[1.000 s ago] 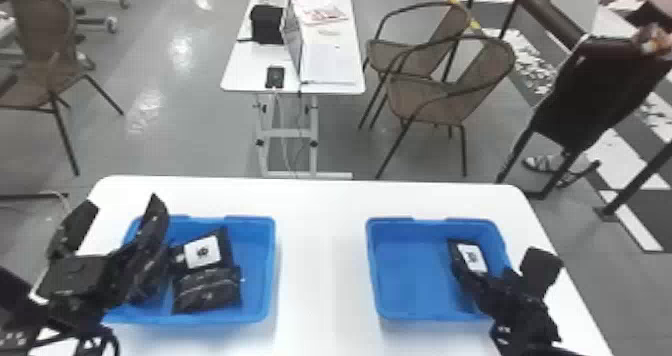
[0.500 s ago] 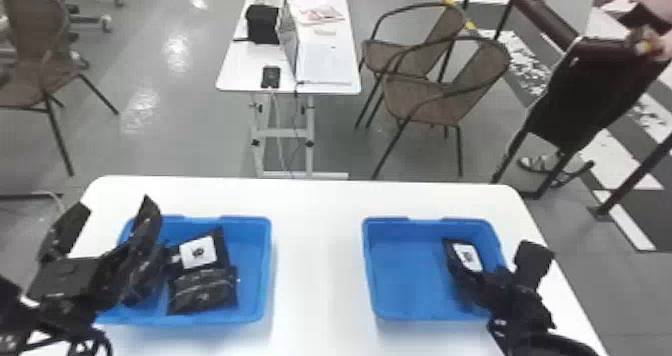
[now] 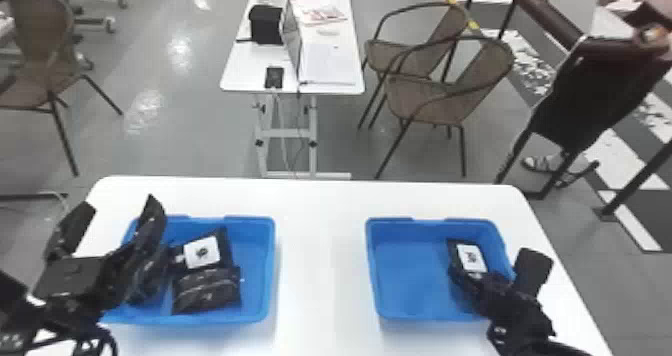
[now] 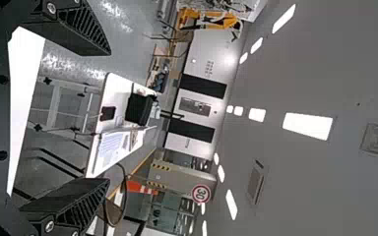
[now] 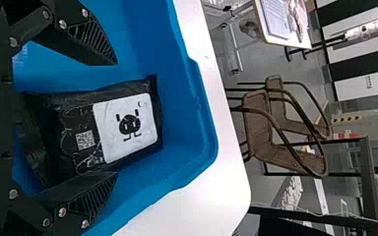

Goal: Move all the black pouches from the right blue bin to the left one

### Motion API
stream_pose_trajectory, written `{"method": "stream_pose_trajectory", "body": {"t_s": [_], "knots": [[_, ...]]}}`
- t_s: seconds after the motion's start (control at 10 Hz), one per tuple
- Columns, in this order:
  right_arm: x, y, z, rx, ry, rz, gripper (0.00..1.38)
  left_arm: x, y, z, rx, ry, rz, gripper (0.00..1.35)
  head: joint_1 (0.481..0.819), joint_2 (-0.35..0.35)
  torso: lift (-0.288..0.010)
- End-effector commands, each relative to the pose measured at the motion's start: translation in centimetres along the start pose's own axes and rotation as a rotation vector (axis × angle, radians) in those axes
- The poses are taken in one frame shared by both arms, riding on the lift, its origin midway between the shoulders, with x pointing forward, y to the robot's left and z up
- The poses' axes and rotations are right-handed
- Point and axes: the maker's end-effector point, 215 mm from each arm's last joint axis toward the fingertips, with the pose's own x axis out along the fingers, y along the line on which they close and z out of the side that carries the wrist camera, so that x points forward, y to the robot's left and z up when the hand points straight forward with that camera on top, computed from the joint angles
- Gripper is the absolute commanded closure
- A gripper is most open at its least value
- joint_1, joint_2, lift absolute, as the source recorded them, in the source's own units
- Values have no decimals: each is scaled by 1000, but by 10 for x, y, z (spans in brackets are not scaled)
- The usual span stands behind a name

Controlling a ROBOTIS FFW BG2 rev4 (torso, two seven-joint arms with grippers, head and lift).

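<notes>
My left gripper (image 3: 118,211) hangs over the left side of the left blue bin (image 3: 270,270), which holds several black pouches (image 3: 207,288), one with a white label. In the left wrist view, the left gripper (image 4: 110,117) is open with nothing between its fingers. On the right, my right gripper (image 3: 494,264) reaches down into the right blue bin (image 3: 372,275), at a black pouch (image 3: 472,258) along its right side. From the right wrist, that white-labelled pouch (image 5: 125,129) lies between the spread fingers of the right gripper (image 5: 117,118); the lower finger overlaps its edge.
Both bins stand on a white table (image 3: 320,260) with a wide gap between them. Behind it are a smaller white table (image 3: 240,72) with a black box and papers, and wicker chairs (image 3: 435,100).
The right gripper's outer finger has shifted slightly inward, closer to the pouch. My left gripper and the pouches stay nearly where they were, while the head view has shifted a little.
</notes>
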Motion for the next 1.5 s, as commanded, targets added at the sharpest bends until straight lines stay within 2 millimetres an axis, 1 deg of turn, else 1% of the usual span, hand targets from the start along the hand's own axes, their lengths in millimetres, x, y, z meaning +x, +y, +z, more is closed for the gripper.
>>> {"method": "stream_pose_trajectory", "body": {"t_s": [0.0,0.2,0.3,0.4,0.7,0.8,0.9,1.0,1.2,1.3,1.4], "knots": [[-1,-2,-13,13,27,2,361,0,0,0,-6,-1,1,107,695,-99,0],[-2,2,-29,52,54,21,892,0,0,1,-10,-4,2,108,695,-95,0],[-3,4,-29,65,53,29,1234,0,1,-1,-15,-2,4,108,695,-93,0],[-4,8,-25,70,41,39,1274,0,1,0,-14,-5,4,108,695,-89,0],[-9,21,-24,113,20,61,1276,-1,2,0,-19,-8,6,110,695,-76,0],[-11,26,-16,106,-3,73,1276,1,0,2,-19,-14,4,116,695,-70,0],[-17,40,3,84,-49,116,1277,2,0,4,-19,-17,3,121,695,-65,0],[-27,63,30,52,-107,176,1276,3,-1,6,-25,-21,1,121,695,-62,0],[-50,123,93,-41,-208,317,1277,7,-4,6,-47,-19,-5,121,695,-29,0],[-60,161,119,-75,-241,404,1276,10,-7,7,-52,-20,-13,117,695,-7,0],[-68,208,139,-128,-257,513,1277,13,-10,7,-62,-16,-22,114,695,23,0]]}}
